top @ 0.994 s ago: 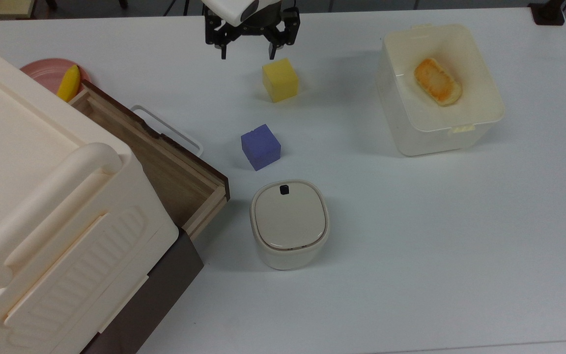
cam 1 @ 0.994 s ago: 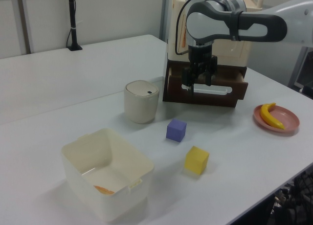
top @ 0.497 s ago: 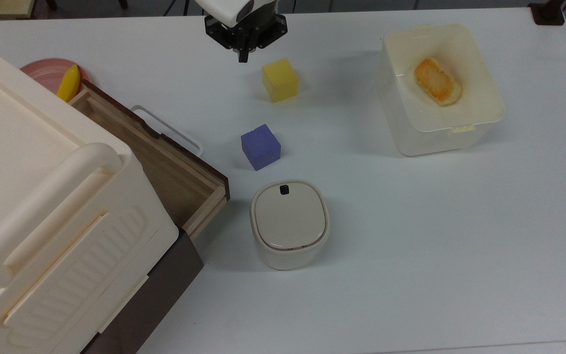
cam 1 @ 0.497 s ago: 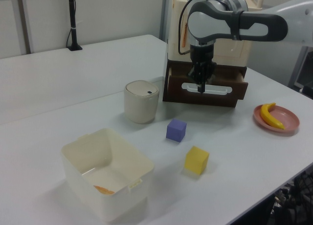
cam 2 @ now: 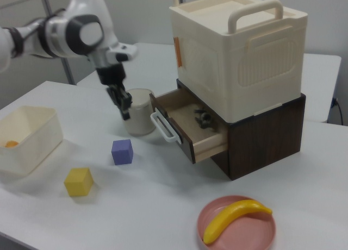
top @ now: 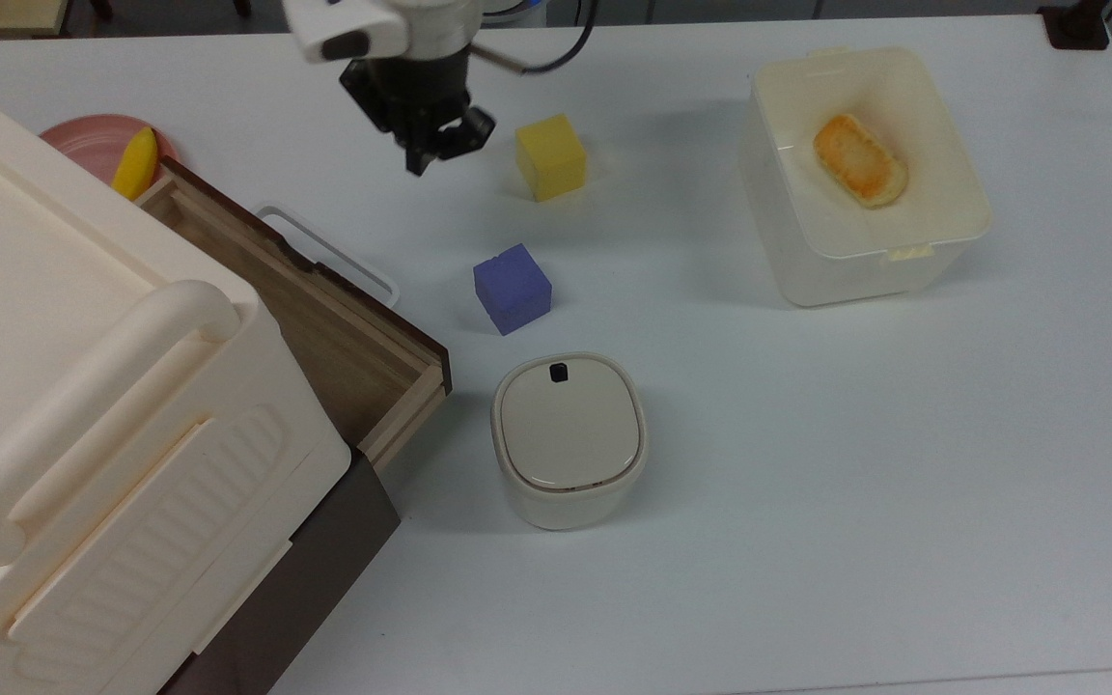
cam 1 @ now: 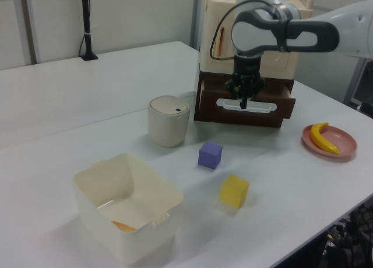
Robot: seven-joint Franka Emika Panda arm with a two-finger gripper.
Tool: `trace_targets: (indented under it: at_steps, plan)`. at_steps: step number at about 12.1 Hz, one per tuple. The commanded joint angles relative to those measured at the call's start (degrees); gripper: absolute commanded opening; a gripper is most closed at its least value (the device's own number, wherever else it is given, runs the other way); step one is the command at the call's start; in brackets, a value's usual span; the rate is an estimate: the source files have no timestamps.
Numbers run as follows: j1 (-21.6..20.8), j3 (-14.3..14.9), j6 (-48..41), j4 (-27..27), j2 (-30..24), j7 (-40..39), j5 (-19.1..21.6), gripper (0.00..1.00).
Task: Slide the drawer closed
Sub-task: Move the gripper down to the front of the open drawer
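The drawer (top: 324,323) stands pulled out of the dark brown cabinet under the cream box, showing its wood-grain inside. Its white loop handle (top: 329,253) juts from the dark front panel (cam 1: 245,109). In the right view the drawer (cam 2: 187,125) holds a small dark object (cam 2: 204,119). My gripper (top: 418,164) hangs shut with nothing in it, above the table between the handle and the yellow cube (top: 550,156), apart from both. In the left view the gripper (cam 1: 243,102) lines up with the handle; in the right view the gripper (cam 2: 125,112) hangs in front of the white tub.
A white lidded tub (top: 569,439) stands close to the drawer's corner, with a purple cube (top: 512,288) beside it. An open white container (top: 903,261) with a bread piece (top: 858,159) sits at the top view's right. A pink plate (top: 83,140) with a banana (top: 134,162) lies beside the cabinet.
The gripper's fingers went from open to shut. The gripper then turned and moved toward the top view's left and down, nearer the drawer handle. The drawer has not moved.
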State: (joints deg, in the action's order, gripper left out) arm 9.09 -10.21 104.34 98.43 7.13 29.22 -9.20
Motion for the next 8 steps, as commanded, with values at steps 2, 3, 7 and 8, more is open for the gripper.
trace_targets:
  at_steps: [2,3,7,8]
  plan:
    - [2.1,1.4,8.9,4.0,2.4,14.4,0.3,0.0]
    - [2.3,1.7,9.2,3.9,2.5,15.4,0.4,0.0]
    - [2.2,2.0,11.0,4.0,3.7,17.4,0.4,0.0]
    - [2.2,2.0,11.3,3.9,4.1,17.4,0.3,0.0]
